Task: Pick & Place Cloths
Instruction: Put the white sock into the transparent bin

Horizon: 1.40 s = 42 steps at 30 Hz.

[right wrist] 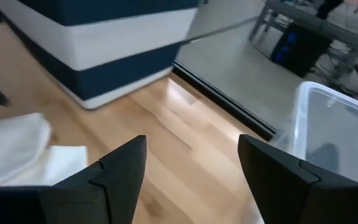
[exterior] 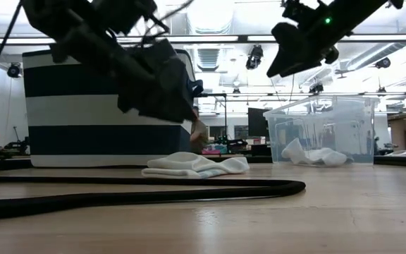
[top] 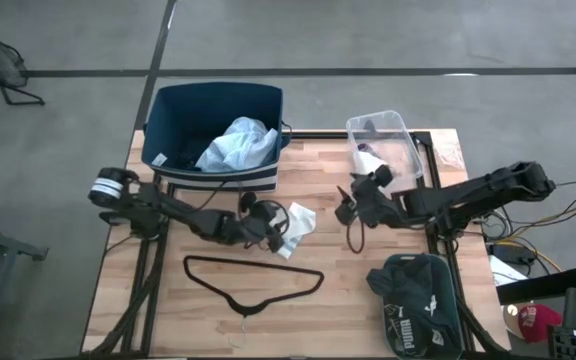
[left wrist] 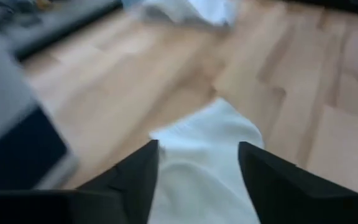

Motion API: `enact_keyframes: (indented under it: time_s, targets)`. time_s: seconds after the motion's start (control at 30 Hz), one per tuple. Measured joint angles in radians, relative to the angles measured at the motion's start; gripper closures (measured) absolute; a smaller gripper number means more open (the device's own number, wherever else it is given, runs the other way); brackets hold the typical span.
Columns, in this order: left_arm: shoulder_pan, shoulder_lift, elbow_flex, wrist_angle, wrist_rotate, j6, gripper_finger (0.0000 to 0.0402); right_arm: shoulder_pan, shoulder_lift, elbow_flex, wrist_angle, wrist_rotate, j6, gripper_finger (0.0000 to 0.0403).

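Left wrist view: left gripper (left wrist: 197, 165), fingers open over the white cloth (left wrist: 207, 149), may snag only an edge; right gripper (right wrist: 191, 162) open, moving.

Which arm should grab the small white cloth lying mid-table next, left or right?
Left. The left claw hangs open right over the small white cloth, which shows between its fingers in the left wrist view. The right claw, also open, sits farther off beside the clear plastic tub.
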<state>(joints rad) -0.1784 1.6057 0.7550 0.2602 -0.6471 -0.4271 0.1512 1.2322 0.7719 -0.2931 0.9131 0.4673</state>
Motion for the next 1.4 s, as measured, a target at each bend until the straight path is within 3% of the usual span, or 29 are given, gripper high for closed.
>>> enact_keyframes:
  time_s: [0.17,0.3,0.53,0.8,1.0,1.4]
  targets:
    - [0.04,0.055,0.007,0.0,0.154,-0.038,0.0122,0.029,-0.008,0.0,0.017,0.0,-0.002,0.0172]
    - [0.06,0.113,0.022,0.0,0.235,-0.037,0.0101,0.04,-0.008,0.0,0.047,-0.001,-0.02,0.0182]
    - [0.064,0.233,0.083,-0.021,0.267,0.158,0.01,0.039,-0.007,0.0,0.046,0.0,-0.023,0.0188]
    - [0.073,0.293,0.134,-0.058,0.298,0.164,0.0109,0.039,-0.006,0.0,0.046,0.0,-0.023,0.0178]
    - [0.072,0.294,0.141,-0.076,0.302,0.183,0.017,0.039,-0.006,0.0,0.046,0.0,-0.023,0.017]
    - [0.074,0.29,0.137,-0.096,0.28,0.211,0.0372,0.039,-0.006,0.0,0.046,-0.004,-0.022,0.0155]
